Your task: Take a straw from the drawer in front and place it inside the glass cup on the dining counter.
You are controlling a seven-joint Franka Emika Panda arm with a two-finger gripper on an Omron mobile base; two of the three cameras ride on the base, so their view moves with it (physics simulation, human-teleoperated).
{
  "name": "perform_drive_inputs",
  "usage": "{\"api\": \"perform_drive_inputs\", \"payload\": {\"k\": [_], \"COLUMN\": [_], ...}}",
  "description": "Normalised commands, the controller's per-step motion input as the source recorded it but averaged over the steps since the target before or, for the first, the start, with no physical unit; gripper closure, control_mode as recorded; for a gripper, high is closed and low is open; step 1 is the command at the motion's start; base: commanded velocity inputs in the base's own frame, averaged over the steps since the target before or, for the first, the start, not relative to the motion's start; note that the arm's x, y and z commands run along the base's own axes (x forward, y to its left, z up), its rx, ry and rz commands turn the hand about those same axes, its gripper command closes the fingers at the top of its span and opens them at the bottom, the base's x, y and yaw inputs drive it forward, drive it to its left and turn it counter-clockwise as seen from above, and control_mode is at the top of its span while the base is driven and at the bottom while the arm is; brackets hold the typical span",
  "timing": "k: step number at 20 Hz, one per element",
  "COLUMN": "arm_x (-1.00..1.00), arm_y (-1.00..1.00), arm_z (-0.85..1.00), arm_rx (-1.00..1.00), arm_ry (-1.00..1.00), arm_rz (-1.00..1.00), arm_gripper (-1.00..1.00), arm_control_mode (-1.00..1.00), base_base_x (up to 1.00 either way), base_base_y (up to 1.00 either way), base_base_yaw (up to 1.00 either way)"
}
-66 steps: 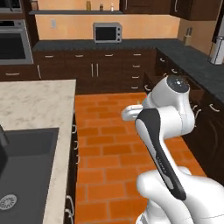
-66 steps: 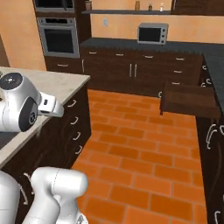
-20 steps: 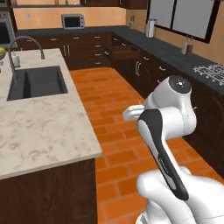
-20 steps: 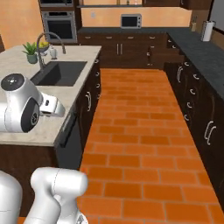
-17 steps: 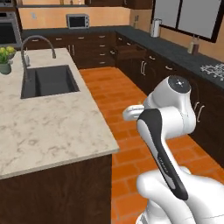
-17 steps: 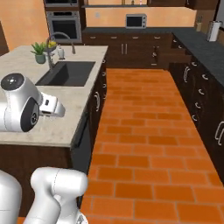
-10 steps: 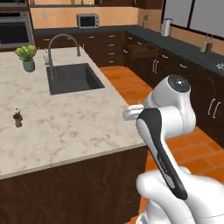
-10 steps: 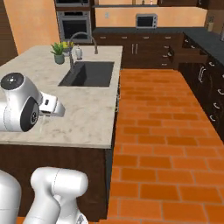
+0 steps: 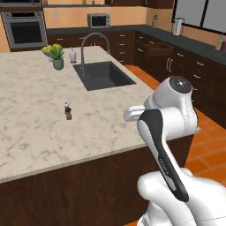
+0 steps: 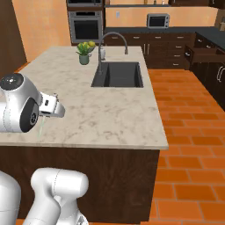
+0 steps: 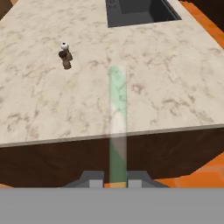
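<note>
My gripper [image 11: 114, 179] is shut on the straw [image 11: 117, 122], a thin pale stick with a greenish tint that points out over the near edge of the dining counter [image 11: 166, 87]. In the right base view the straw [image 10: 41, 128] hangs below the gripper [image 10: 45, 115] at the near left corner of the beige marble dining counter [image 10: 101, 114]. The drawer [image 10: 204, 53] stands pulled open in the dark cabinets far to the right, also seen as the drawer [image 9: 161, 48] in the left base view. The glass cup is out of view.
Two small shakers [image 9: 67, 110] stand on the marble top [image 9: 35, 132], left of the straw's line in the hand view as shakers [image 11: 64, 54]. A black sink [image 10: 117, 74] with a tall faucet [image 10: 112, 41] and a potted plant [image 10: 85, 52] sit farther back. Orange brick floor [image 10: 189, 145] runs along the right.
The whole picture has shifted as the base drove: the marble island now lies close in front. The arm's pose and the shut gripper with the straw look unchanged.
</note>
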Motion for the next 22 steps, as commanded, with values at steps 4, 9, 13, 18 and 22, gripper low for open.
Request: {"api": "perform_drive_inputs", "payload": {"k": [4,9,13,18,22], "arm_x": [0.00,0.00,0.00,0.00,0.00], "arm_y": [0.00,0.00,0.00,0.00,0.00], "arm_z": [0.00,0.00,0.00,0.00,0.00], "arm_rx": [0.00,0.00,0.00,0.00,0.00], "arm_ry": [0.00,0.00,0.00,0.00,0.00], "arm_rz": [0.00,0.00,0.00,0.00,0.00], "arm_gripper": [1.00,1.00,1.00,1.00,1.00], "arm_control_mode": [1.00,1.00,1.00,1.00,1.00], "base_base_x": [-0.21,-0.22,-0.23,-0.19,-0.17], "base_base_y": [1.00,1.00,1.00,1.00,1.00], "base_base_yaw": [-0.14,-0.21,-0.32,-0.41,-0.48]}}
